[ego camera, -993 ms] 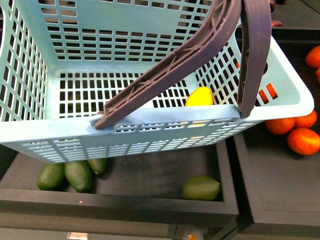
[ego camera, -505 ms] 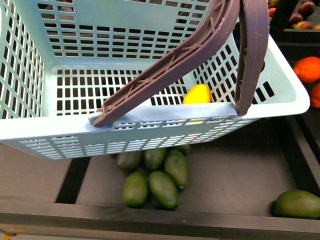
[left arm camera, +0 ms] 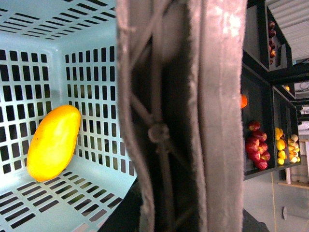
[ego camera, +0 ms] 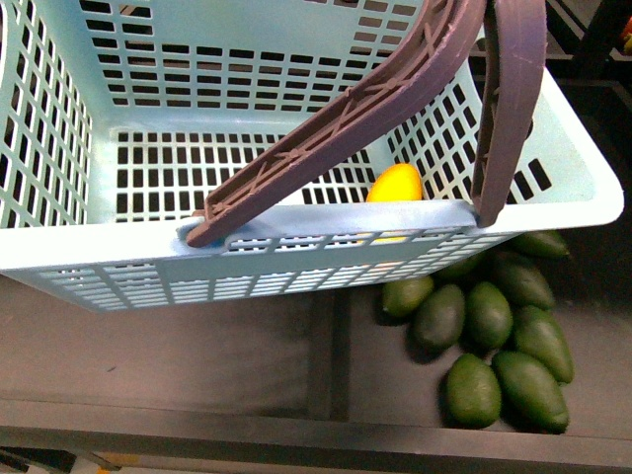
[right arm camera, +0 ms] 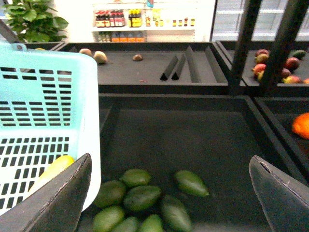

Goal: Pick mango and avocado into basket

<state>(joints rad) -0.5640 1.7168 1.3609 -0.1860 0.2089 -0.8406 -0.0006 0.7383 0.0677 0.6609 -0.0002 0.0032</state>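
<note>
The light teal basket (ego camera: 296, 265) hangs high in the front view and fills most of it. Its brown handles (ego camera: 395, 89) are raised together. My left gripper (left arm camera: 181, 217) is shut on those handles (left arm camera: 212, 111), which hide most of it. The yellow-orange mango (ego camera: 396, 184) lies on the basket floor by the near wall; it also shows in the left wrist view (left arm camera: 53, 142). Several green avocados (ego camera: 494, 341) lie in a pile in the dark bin below, to the right. My right gripper (right arm camera: 169, 203) is open and empty above this pile (right arm camera: 142, 197).
The dark shelf bin has a divider (ego camera: 331, 346) left of the avocados and a front lip (ego camera: 296, 430). A black upright post (right arm camera: 246, 43) stands to the right. An orange (right arm camera: 301, 124) lies in the neighbouring bin. Red and yellow fruit (left arm camera: 258, 150) fill further bins.
The shelf below has slid rightward in the front view: the avocado pile went from the left to the right, and the oranges have left view. The basket and the mango keep their place.
</note>
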